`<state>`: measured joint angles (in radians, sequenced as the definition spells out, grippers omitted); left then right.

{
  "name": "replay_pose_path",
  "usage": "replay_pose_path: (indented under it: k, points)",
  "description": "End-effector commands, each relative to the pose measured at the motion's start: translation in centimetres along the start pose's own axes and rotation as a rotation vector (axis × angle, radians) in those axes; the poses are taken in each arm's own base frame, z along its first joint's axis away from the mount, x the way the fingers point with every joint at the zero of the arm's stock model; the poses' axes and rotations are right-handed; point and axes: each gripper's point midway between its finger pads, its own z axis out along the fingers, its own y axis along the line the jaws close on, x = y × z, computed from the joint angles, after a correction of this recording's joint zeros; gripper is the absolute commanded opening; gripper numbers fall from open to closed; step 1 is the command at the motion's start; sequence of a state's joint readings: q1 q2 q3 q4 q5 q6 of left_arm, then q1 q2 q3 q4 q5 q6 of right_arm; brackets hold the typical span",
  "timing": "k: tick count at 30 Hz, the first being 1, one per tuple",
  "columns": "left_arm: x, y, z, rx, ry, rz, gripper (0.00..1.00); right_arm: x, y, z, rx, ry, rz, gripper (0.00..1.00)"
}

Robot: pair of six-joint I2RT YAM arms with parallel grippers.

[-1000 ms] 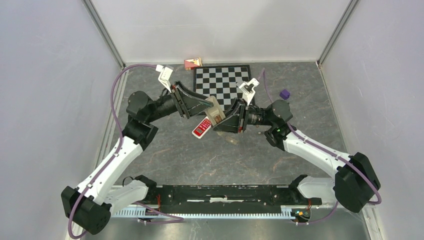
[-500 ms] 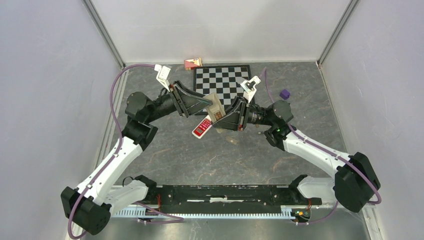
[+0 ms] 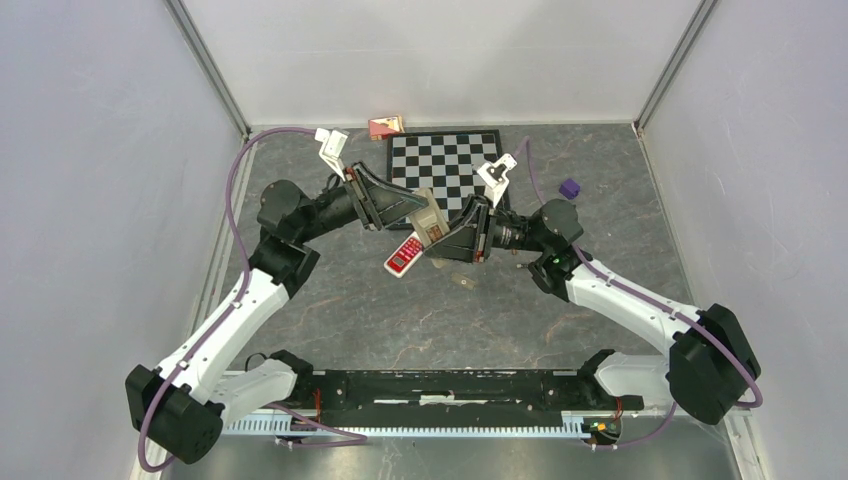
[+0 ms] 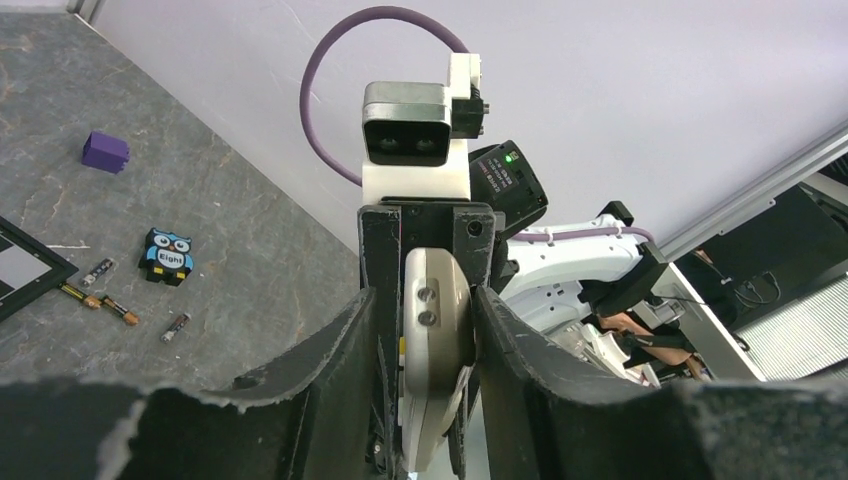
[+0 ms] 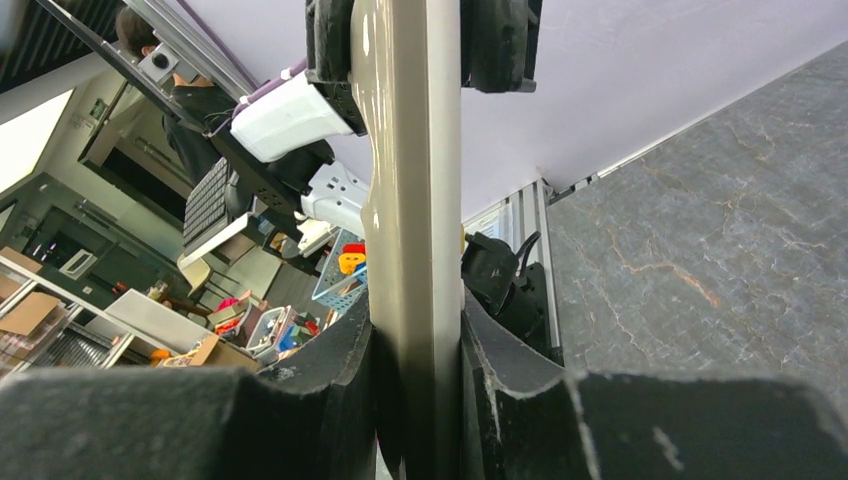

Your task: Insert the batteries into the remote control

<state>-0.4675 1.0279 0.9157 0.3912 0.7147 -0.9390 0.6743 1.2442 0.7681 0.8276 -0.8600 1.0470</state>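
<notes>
A beige remote control (image 3: 429, 218) is held in the air between both grippers, above the table's middle. My left gripper (image 3: 419, 208) is closing on one end of it; in the left wrist view (image 4: 428, 300) the remote's rounded end (image 4: 436, 320) sits between my fingers. My right gripper (image 3: 441, 240) is shut on the other end; in the right wrist view (image 5: 415, 310) the remote's edge (image 5: 410, 190) runs upright between the pads. Several batteries (image 4: 120, 310) lie loose on the table beside an owl card (image 4: 166, 255).
A small red device with white buttons (image 3: 403, 255) lies under the grippers. A small pale piece (image 3: 462, 281) lies near it. A checkerboard (image 3: 447, 165) is at the back, a purple cube (image 3: 569, 187) at the right, and a red-white packet (image 3: 385, 127) by the back wall.
Both grippers and the remote have hardly moved. The left arm's elbow has moved a little to the right. The things on the table have not moved.
</notes>
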Motion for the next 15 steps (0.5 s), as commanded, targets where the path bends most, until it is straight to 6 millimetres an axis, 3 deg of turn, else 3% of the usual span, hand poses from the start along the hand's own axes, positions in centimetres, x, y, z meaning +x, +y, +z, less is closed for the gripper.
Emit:
replay_pose_path:
  k: [1,3,4,9,10,13,15]
  points:
    - [0.0,-1.2,0.3,0.046,0.022,-0.004,0.47,-0.3,0.4,0.4,-0.015,0.009,-0.049,0.02]
    - [0.2,-1.5,0.3,0.058,0.033,-0.001,0.46,-0.5,0.2,0.5,-0.009,0.002,-0.043,0.02]
    - [0.3,-1.5,0.2,0.058,0.034,0.001,0.4,-0.5,0.2,0.6,-0.008,0.001,-0.04,0.02]
    - [0.4,-0.8,0.2,0.028,0.032,0.015,0.02,-1.1,0.3,0.8,-0.009,-0.011,-0.053,0.05]
    - [0.3,-0.6,0.2,0.018,0.027,0.022,0.02,-1.0,0.2,0.8,-0.007,-0.006,-0.059,0.14]
    - [0.4,0.2,0.0,-0.021,0.027,0.061,0.02,-1.1,-1.0,0.2,0.066,-0.008,-0.103,0.63]
    - [0.6,0.9,-0.2,-0.06,0.046,0.11,0.02,-2.0,-3.2,-0.9,0.202,-0.029,-0.17,0.85]
